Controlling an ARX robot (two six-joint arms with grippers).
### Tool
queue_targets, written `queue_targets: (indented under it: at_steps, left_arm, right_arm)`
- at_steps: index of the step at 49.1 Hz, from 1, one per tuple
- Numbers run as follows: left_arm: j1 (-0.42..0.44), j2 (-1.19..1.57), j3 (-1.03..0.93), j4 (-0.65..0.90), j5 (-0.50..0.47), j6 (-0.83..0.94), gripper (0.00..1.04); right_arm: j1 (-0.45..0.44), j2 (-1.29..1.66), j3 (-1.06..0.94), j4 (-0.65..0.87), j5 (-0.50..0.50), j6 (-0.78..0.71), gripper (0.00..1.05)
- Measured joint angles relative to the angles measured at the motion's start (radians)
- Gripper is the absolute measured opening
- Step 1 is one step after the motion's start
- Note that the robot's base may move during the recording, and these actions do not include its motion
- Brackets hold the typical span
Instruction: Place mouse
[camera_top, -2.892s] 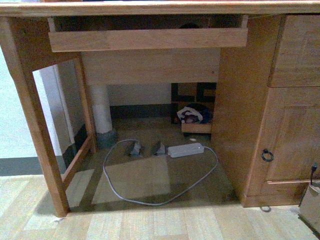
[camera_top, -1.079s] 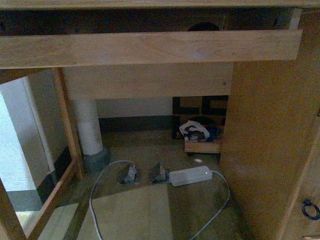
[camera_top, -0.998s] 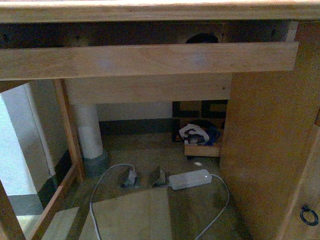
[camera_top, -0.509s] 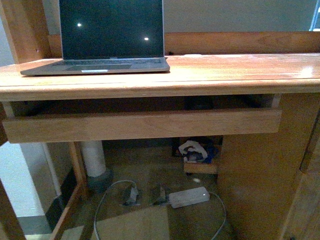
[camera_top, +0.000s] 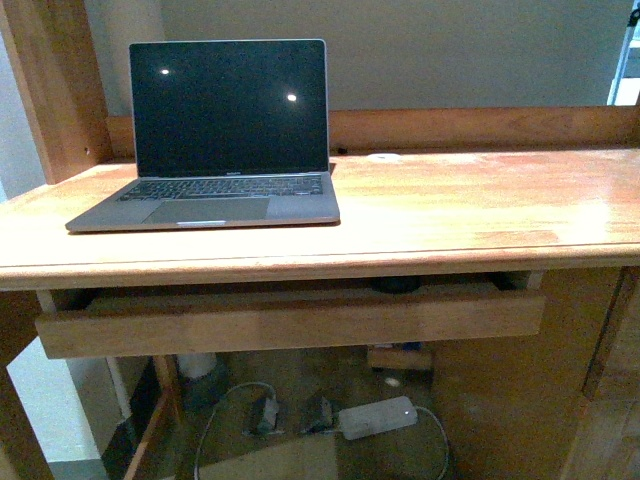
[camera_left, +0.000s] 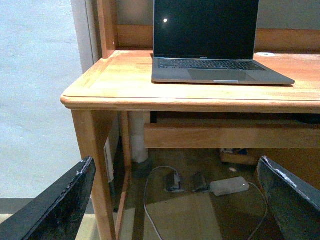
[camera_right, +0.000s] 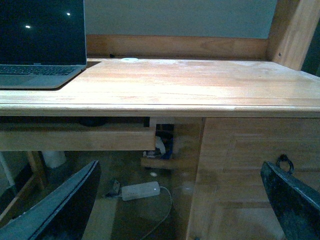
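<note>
The tabletop (camera_top: 480, 205) lies open right of the laptop (camera_top: 228, 140), which blocks its left part; the pull-out tray (camera_top: 290, 322) beneath leaves only a narrow gap.

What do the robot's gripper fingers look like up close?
The left gripper and the right gripper both have wide, flat, matte black fingers with scuffed, pale-worn edges near the tips. No cables or markings show, and the arms themselves are out of view.

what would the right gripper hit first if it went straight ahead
Most likely the desk: the right gripper, jaws open, faces its front edge and the cupboard below. Depth is unclear; it might slip under beside the drawer.
</note>
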Motion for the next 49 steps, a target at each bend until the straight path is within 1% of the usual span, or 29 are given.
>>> queue_targets:
  at_steps: [5,6,7,9,11,13,14,15,16,17,18,19,20,21,22,26,27,29,32,34,37,42,44,46,49]
  left_arm:
    - [0.004,0.0,0.0,-0.006,0.01,-0.008,0.98]
    - [0.021,0.001,0.001,-0.019,0.051,-0.029,0.98]
    - [0.03,0.003,0.001,-0.02,0.07,-0.036,0.98]
    - [0.085,0.018,0.0,-0.01,0.154,-0.07,0.98]
    - [0.15,0.062,-0.001,0.066,0.233,-0.123,0.98]
    - [0.195,0.149,-0.005,0.201,0.292,-0.197,0.98]
    - [0.202,0.209,-0.008,0.279,0.307,-0.232,0.98]
    - [0.195,0.278,-0.01,0.358,0.312,-0.267,0.98]
    - [0.188,0.317,-0.01,0.398,0.313,-0.286,0.98]
    - [0.172,0.402,-0.009,0.484,0.319,-0.315,0.98]
    - [0.164,0.447,-0.008,0.529,0.327,-0.335,0.98]
    - [0.146,0.543,-0.002,0.617,0.333,-0.377,0.98]
    - [0.137,0.592,-0.002,0.66,0.333,-0.398,0.98]
    - [0.117,0.69,0.0,0.74,0.33,-0.437,0.98]
    - [0.108,0.738,0.002,0.778,0.325,-0.457,0.98]
    - [0.039,1.101,0.045,1.043,0.263,-0.606,0.98]
    - [0.032,1.142,0.056,1.07,0.253,-0.62,0.98]
    - [0.005,1.288,0.11,1.173,0.224,-0.674,0.98]
    - [-0.022,1.44,0.193,1.263,0.22,-0.727,0.98]
    - [-0.04,1.521,0.242,1.29,0.216,-0.748,0.98]
    - [-0.062,1.617,0.303,1.285,0.219,-0.772,0.98]
    - [-0.099,1.828,0.433,1.204,0.232,-0.846,0.98]
    - [-0.107,1.907,0.492,1.181,0.222,-0.866,0.98]
    - [-0.106,1.951,0.532,1.175,0.215,-0.877,0.98]
    - [-0.105,1.958,0.54,1.176,0.208,-0.886,0.98]
  right_arm:
    - [0.0,0.0,0.0,0.0,0.001,0.0,0.98]
    - [0.0,0.0,0.0,0.0,0.0,0.0,0.98]
    - [0.0,0.0,0.0,0.0,0.0,0.0,0.98]
    - [0.0,0.0,0.0,0.0,0.0,0.0,0.98]
    - [0.0,0.0,0.0,0.0,0.0,0.0,0.98]
    - [0.0,0.0,0.0,0.0,0.0,0.0,0.98]
    - [0.0,0.0,0.0,0.0,0.0,0.0,0.98]
    - [0.0,0.0,0.0,0.0,0.0,0.0,0.98]
    - [0.0,0.0,0.0,0.0,0.0,0.0,0.98]
    - [0.0,0.0,0.0,-0.001,0.0,0.0,0.98]
    - [0.0,0.0,0.0,0.0,0.001,0.0,0.98]
    - [0.0,0.0,0.0,0.0,0.001,0.0,0.98]
    - [0.0,0.0,0.0,0.0,0.0,0.0,0.98]
    - [0.0,0.0,0.0,0.0,0.0,0.0,0.98]
    - [0.0,0.0,0.0,0.0,-0.001,0.0,0.98]
    - [0.0,0.0,0.0,0.0,0.0,0.0,0.98]
    - [0.0,0.0,0.0,0.0,0.0,0.0,0.98]
    - [0.0,0.0,0.0,0.0,0.0,0.0,0.98]
    - [0.0,0.0,0.0,0.0,0.0,0.0,0.98]
    - [0.0,0.0,0.0,0.0,0.0,0.0,0.98]
    - [0.0,0.0,0.0,0.0,0.0,0.0,0.98]
    - [0.0,0.0,0.0,0.0,0.0,0.0,0.98]
    - [0.0,0.0,0.0,0.0,0.0,0.0,0.98]
    - [0.0,0.0,0.0,0.0,0.001,0.0,0.98]
    - [0.0,0.0,0.0,0.0,0.001,0.0,0.98]
